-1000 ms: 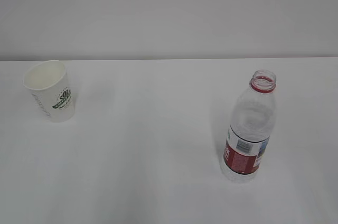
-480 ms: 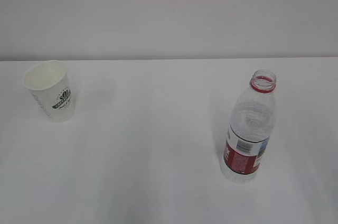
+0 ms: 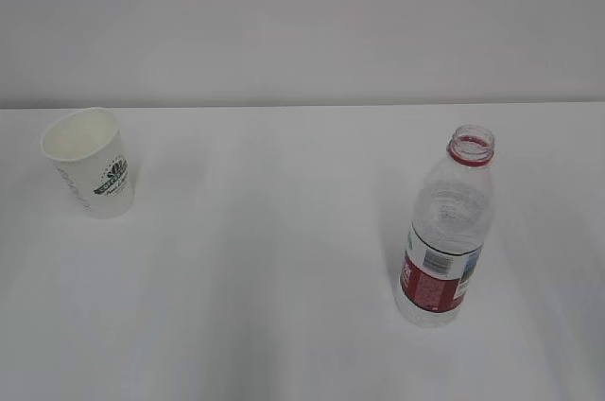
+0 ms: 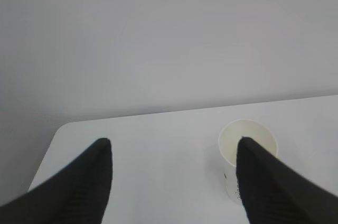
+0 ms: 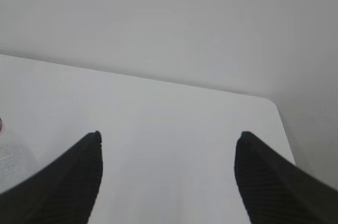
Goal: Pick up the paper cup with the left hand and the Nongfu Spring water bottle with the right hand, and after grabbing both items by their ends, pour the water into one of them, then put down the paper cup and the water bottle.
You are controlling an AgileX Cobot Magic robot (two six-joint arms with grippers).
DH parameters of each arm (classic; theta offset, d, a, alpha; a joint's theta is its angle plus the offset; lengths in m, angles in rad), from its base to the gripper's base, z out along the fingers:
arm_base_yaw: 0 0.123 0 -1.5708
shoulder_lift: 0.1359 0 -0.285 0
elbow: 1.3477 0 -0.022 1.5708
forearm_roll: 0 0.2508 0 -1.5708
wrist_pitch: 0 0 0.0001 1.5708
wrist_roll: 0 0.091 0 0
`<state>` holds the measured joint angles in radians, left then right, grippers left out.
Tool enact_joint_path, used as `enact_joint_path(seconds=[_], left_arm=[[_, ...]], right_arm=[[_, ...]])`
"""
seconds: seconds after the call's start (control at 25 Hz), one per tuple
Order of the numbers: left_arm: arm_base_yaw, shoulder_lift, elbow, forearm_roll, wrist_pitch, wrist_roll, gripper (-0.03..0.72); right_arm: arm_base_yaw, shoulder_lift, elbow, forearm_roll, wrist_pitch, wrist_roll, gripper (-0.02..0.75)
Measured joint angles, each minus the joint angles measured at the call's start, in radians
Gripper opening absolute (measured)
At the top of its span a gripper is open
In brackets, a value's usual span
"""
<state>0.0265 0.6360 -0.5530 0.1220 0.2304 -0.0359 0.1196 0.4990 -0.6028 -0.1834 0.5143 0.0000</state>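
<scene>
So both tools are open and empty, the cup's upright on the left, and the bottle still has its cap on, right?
Not quite: the bottle has no cap; the exterior view shows its open mouth with only the red neck ring. The rest holds: the cup stands upright on the left, and the left tool and right tool are open and empty.

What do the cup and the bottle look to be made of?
The paper cup: matte white paper by its look, with a rolled rim and a printed green logo. The Nongfu Spring water bottle: clear, ribbed, glossy plastic, see-through above its red-and-white label, probably thin-walled.
</scene>
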Motion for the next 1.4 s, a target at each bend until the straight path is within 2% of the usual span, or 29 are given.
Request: enact_joint_path(seconds=[0.36, 0.56, 0.76, 0.88, 1.12, 1.24, 1.4], left_arm=[[0.000, 0.053, 0.002, -0.045, -0.089, 0.002, 0.534], [0.000, 0.053, 0.040, -0.047, -0.162, 0.002, 0.501], [0.000, 0.053, 0.102, -0.070, -0.216, 0.002, 0.496], [0.000, 0.053, 0.105, -0.076, -0.211, 0.002, 0.496], [0.000, 0.053, 0.105, -0.157, -0.220, 0.002, 0.475], [0.000, 0.053, 0.105, -0.122, -0.252, 0.002, 0.469], [0.000, 0.053, 0.128, -0.029, -0.357, 0.002, 0.467]], right_arm=[[0.000, 0.116, 0.000, -0.001, -0.199, 0.000, 0.587], [0.000, 0.210, 0.000, -0.005, -0.321, 0.000, 0.587], [0.000, 0.268, 0.000, -0.007, -0.371, 0.000, 0.587], [0.000, 0.272, 0.000, -0.007, -0.383, 0.000, 0.587], [0.000, 0.284, 0.000, -0.008, -0.427, 0.000, 0.587], [0.000, 0.304, 0.003, -0.008, -0.443, 0.000, 0.587], [0.000, 0.329, 0.036, -0.008, -0.545, 0.005, 0.587]])
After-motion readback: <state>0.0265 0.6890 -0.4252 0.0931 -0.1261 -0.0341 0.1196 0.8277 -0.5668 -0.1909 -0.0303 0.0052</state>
